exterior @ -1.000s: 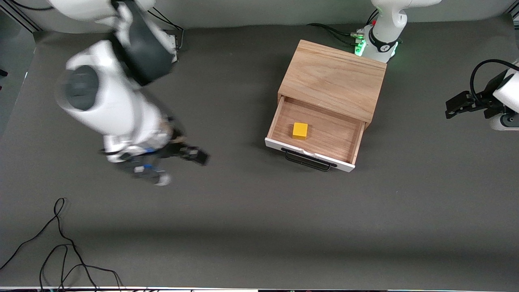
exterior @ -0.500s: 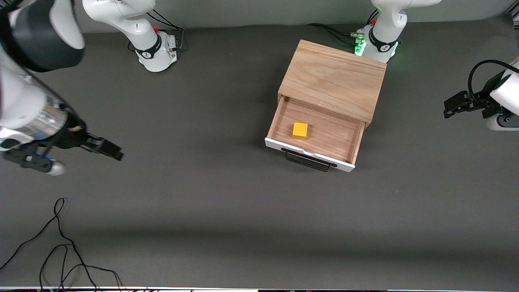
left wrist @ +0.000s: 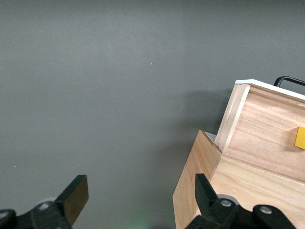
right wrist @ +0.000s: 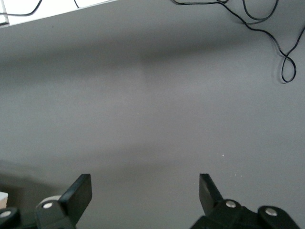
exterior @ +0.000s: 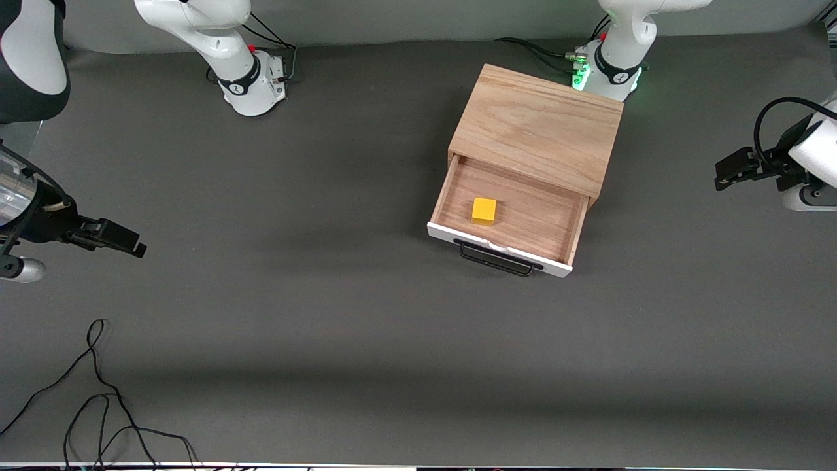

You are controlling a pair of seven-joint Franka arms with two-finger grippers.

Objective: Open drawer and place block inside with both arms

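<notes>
Yellow cube block [exterior: 484, 210] rests inside the pulled-out white-fronted wooden drawer [exterior: 510, 219], so left gripper [exterior: 731, 169] and right gripper [exterior: 111, 237] hang wide-jawed over bare table at opposite ends.

Yellow block [exterior: 484, 209] in a pale wood drawer [exterior: 507, 229]

The drawer has a white front and a black handle [exterior: 495, 260]; its cabinet [exterior: 537, 129] is light wood with plain grain. The bench [exterior: 366, 327] is flat dark grey, and both tools are black.

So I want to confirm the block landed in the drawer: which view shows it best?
The front view: the whole block sits inside the open drawer. The left wrist view catches only its edge; the right wrist view shows none.
</notes>
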